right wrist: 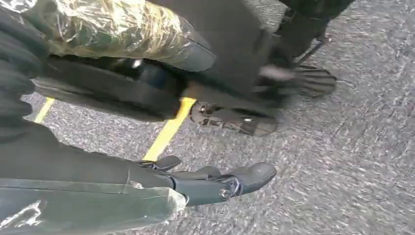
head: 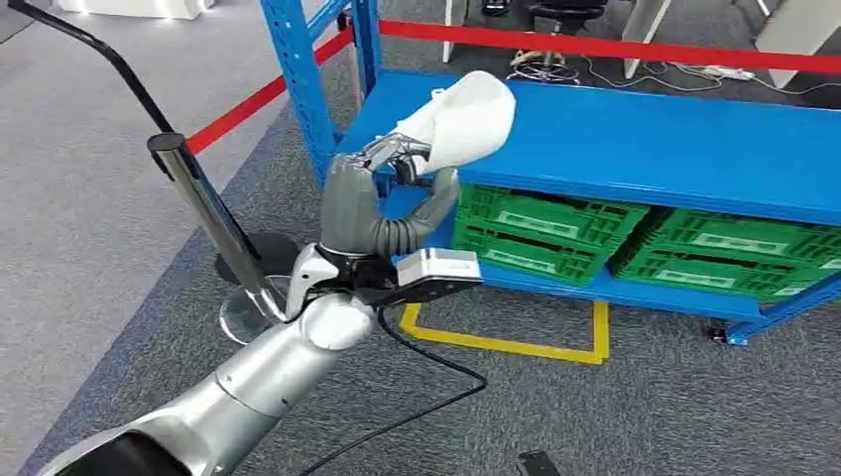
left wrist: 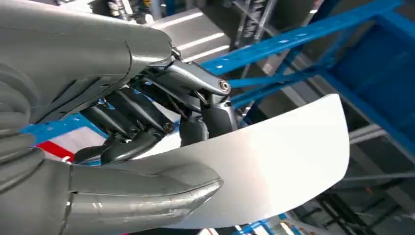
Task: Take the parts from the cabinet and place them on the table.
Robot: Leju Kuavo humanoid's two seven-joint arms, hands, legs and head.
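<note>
Now left robot hand [head: 392,159] holds white part [head: 466,119] over shelf edge [head: 635,139].

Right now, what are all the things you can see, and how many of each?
Curved white plastic part: one, white, held above the blue metal shelf.
Blue metal shelf rack: one, blue, ahead on grey carpet.
Green plastic crates: four, green, in two stacks side by side on the lower shelf.
Red barrier tape: red, behind the rack.
Yellow floor tape: yellow, on the carpet before the rack.
Black stand with chrome post: one, left of the rack.
Left hand: grey, grips the white part.
Right hand: dark, hangs over the carpet, holding nothing.
</note>
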